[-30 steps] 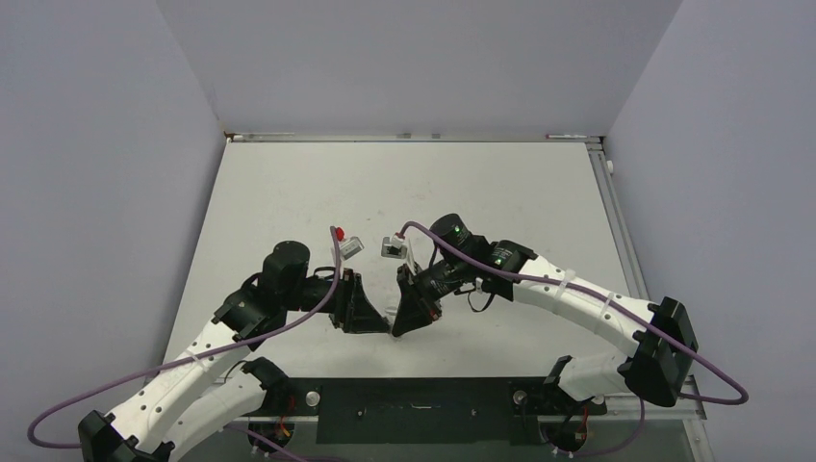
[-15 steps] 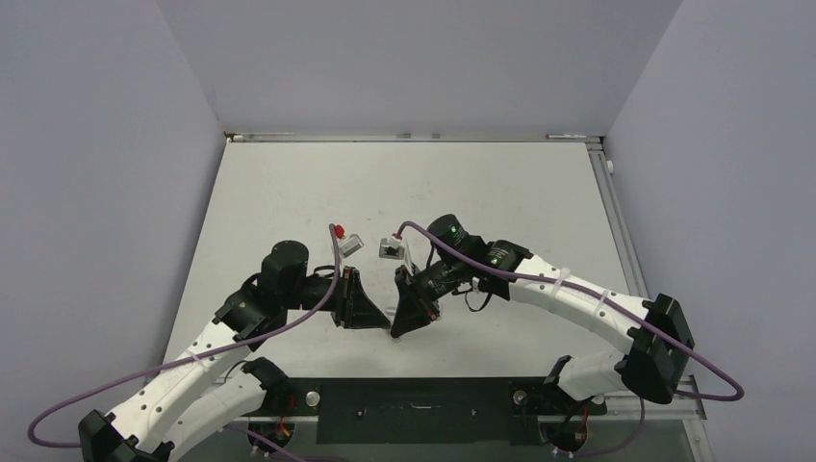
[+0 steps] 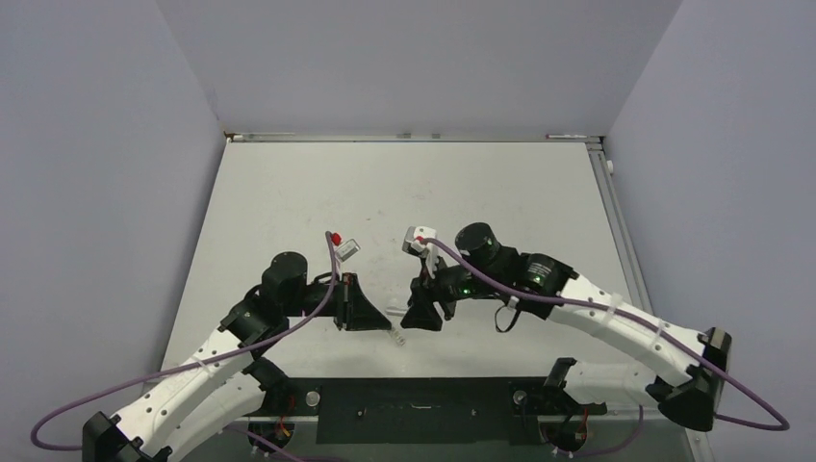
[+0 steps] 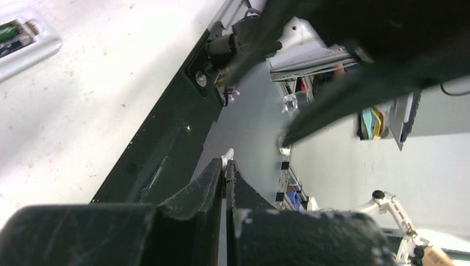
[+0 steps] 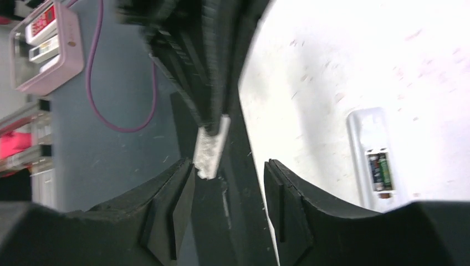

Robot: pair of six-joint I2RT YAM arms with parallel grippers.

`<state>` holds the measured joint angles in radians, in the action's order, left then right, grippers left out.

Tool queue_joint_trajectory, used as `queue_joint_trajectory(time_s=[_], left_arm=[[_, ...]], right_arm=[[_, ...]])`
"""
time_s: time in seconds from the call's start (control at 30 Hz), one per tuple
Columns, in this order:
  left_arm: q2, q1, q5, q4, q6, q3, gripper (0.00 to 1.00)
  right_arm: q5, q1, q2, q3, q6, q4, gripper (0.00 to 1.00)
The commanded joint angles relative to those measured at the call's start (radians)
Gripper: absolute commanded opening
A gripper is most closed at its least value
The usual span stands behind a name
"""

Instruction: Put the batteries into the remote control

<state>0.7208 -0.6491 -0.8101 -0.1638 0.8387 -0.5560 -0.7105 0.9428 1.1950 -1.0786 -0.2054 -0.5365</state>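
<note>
Now remote control point(image 5: 370, 138), batteries point(image 5: 381, 171) inside, lies beside released right gripper point(image 5: 230, 167); left gripper point(image 4: 226, 164) clenched on cover point(image 5: 211, 146).

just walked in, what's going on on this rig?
The left gripper is shut on the thin white cover. The right gripper is open, close beside that cover. The remote lies on the table, slot up and uncovered, with what look like batteries inside.
</note>
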Motion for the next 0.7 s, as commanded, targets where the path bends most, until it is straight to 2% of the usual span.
queue_joint_trajectory(time_s=[0.0, 0.13, 0.27, 0.43, 0.67], left_arm=[[-0.028, -0.006, 0.092, 0.069, 0.139, 0.050, 0.00], [-0.040, -0.005, 0.162, 0.073, 0.253, 0.072, 0.00], [-0.075, -0.004, 0.220, 0.063, 0.330, 0.080, 0.00], [-0.123, -0.004, 0.266, 0.089, 0.415, 0.113, 0.00], [-0.138, -0.004, 0.273, 0.071, 0.432, 0.118, 0.00]], right_arm=[[0.349, 0.142, -0.175, 0.044, 0.056, 0.089, 0.49], [0.607, 0.294, -0.259, 0.122, 0.120, 0.177, 0.49], [0.748, 0.371, -0.240, 0.140, 0.157, 0.174, 0.50], [0.852, 0.443, -0.181, 0.168, 0.173, 0.207, 0.52], [0.889, 0.460, -0.157, 0.182, 0.181, 0.239, 0.52]])
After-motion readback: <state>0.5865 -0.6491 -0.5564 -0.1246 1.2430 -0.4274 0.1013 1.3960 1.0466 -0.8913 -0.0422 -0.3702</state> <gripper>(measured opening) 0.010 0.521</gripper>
